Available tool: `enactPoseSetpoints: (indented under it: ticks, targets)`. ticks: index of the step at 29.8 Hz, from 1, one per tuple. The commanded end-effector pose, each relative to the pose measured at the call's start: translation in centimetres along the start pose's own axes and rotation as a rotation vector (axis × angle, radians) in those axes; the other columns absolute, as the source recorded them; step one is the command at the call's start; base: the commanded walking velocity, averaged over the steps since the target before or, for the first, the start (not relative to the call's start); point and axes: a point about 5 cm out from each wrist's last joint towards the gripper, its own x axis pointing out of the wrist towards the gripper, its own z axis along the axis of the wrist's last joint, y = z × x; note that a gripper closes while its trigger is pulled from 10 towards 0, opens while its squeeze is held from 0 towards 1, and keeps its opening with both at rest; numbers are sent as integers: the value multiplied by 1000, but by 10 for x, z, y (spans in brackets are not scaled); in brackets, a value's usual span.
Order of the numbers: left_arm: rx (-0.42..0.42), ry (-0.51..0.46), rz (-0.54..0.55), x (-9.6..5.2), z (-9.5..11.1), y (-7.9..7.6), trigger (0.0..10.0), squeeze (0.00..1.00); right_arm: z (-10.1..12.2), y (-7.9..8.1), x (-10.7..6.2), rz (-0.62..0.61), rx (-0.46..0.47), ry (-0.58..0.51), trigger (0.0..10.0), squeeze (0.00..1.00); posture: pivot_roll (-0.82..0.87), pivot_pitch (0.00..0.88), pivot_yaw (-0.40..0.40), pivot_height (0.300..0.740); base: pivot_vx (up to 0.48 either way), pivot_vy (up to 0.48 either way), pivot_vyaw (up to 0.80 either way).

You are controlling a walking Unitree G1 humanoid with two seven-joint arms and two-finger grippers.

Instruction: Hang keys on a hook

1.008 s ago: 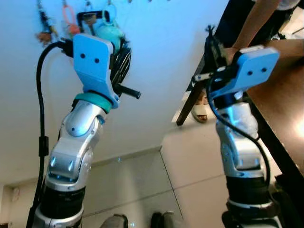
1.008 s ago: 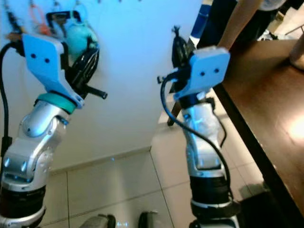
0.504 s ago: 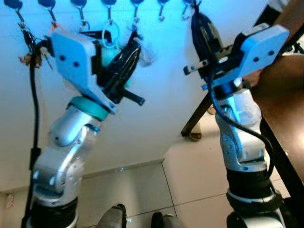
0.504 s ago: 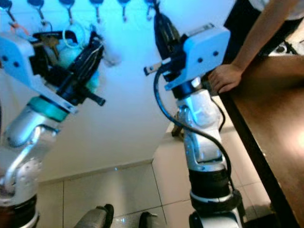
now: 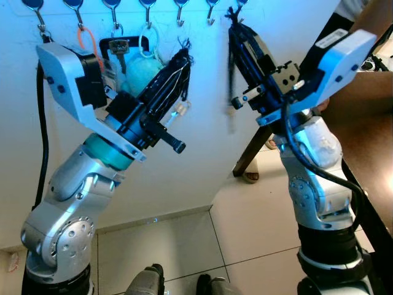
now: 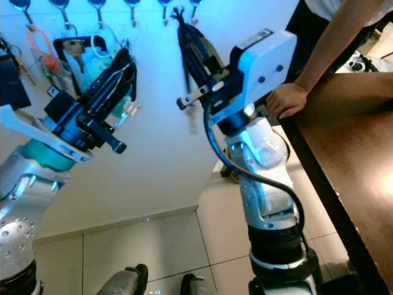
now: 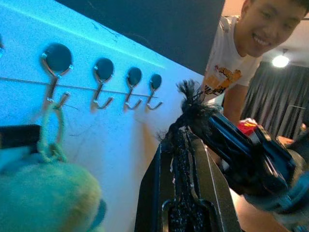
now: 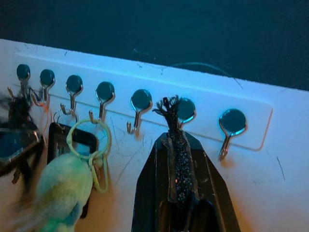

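Under the left end of the hook rail [image 8: 145,92], a bunch of keys [image 6: 23,66] already hangs against the wall, with an orange loop [image 6: 38,44] on the next hook along. Further along the rail you have a black card holder [image 6: 73,46] and a green plush [image 5: 142,70] on a pale green ring [image 8: 89,140], both hanging from hooks near the middle.

Your left gripper [image 5: 182,58] is raised just below the rail, right beside the plush, fingers drawn narrow with a frayed black strip pinched between them. A small pale piece [image 5: 177,111] dangles by those fingers; you cannot tell from these views whether it is held or what it is.

Your right gripper [image 5: 236,31] is up under the right part of the rail, its tips just short of a hook there, with one bare hook [image 8: 231,123] further right. Its fingers are also pressed close on a frayed black strip. A blurred streak [image 5: 232,114] hangs below it, too smeared to identify.

Right of the rail, a person's hand [image 6: 287,99] rests on the edge of a dark wooden table [image 6: 356,153].
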Motion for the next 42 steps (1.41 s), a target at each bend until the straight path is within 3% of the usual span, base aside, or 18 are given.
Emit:
enactPoseSetpoints:
  ticks: [1, 4, 9, 15, 42]
  targets:
    - [16, -19, 7, 2, 5, 2, 10000, 0, 1, 4, -2, -1, -11, -7, 10000, 0, 123, 138, 24, 740, 0, 0, 0]
    - [19, -20, 25, 4, 5, 6, 10000, 0, 1, 5, 0, -6, -20, -14, 10000, 0, 119, 137, 30, 740, 0, 0, 0]
    - [-2, -25, 22, 18, 3, 7, 10000, 0, 1, 11, 28, -3, -45, -67, 10000, 0, 123, 130, 29, 740, 0, 0, 0]
    - [-15, -24, 11, 21, 3, 4, 10000, 0, 7, 9, 43, -58, -84, -112, 10000, 0, 131, 137, 31, 740, 0, 0, 0]
    - [-14, -11, 16, 22, 4, -1, 10000, 0, -14, 14, 52, -64, -91, -70, 10000, 0, 157, 136, 32, 740, 0, 0, 0]
